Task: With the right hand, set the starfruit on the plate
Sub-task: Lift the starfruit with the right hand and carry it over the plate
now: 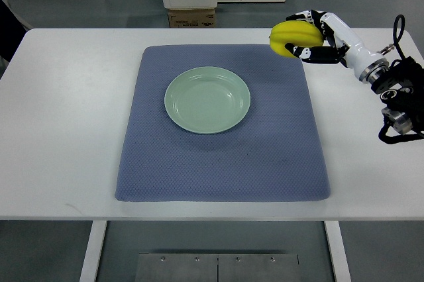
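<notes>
We hold the starfruit (295, 36) in our right hand (317, 37), whose arm enters from the right edge of the top view. The fingers (310, 52) are curled around the fruit, some above it and some below, so the hand is gripping it. The starfruit sits over the far right corner of the blue mat (222, 163), just at the mat's far edge, and whether it touches the mat or hangs above it we cannot tell. Its long axis runs roughly left to right, parallel to the far edge of the tabletop (59, 130), with its free end pointing left toward the middle of the mat and its other end buried in our palm.

The plate (207, 100) lies on the mat, a little toward the far side of the mat's centre, well apart from the fruit, to the left and nearer to us. The mat between fruit and plate is bare. The mat's edges lie inside the tabletop's edges on all sides, with wide white margins at left and right.
</notes>
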You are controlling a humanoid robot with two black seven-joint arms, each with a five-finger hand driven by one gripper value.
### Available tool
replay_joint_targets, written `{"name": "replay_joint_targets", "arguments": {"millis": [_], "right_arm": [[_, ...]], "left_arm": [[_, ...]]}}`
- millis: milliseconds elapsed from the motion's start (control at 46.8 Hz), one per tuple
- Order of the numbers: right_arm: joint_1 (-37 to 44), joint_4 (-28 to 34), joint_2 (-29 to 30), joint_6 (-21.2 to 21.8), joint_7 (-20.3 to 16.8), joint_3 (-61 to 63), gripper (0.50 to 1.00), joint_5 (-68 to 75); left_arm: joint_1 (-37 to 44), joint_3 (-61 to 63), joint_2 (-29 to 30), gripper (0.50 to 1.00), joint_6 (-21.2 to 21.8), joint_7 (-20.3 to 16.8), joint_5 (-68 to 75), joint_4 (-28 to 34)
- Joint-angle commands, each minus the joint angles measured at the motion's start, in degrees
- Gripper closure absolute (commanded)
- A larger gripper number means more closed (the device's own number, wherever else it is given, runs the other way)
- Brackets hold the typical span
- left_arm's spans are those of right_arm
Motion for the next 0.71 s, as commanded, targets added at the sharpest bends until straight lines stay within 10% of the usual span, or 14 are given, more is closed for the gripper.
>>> {"name": "replay_joint_targets", "arguments": {"millis": [0,684], "right_arm": [[0.14,0.00,0.85,-0.09,-0.16,-0.01,1.000,-0.02],[-0.91,-3.95,17.11,-0.18,-0.77,-0.71,1.000,-0.10]], "left_arm": [[0.00,0.00,0.00,0.500,-0.01,0.00,0.00,0.00],[0.00,0.00,0.00,0.500,-0.01,0.00,0.00,0.00]]}}
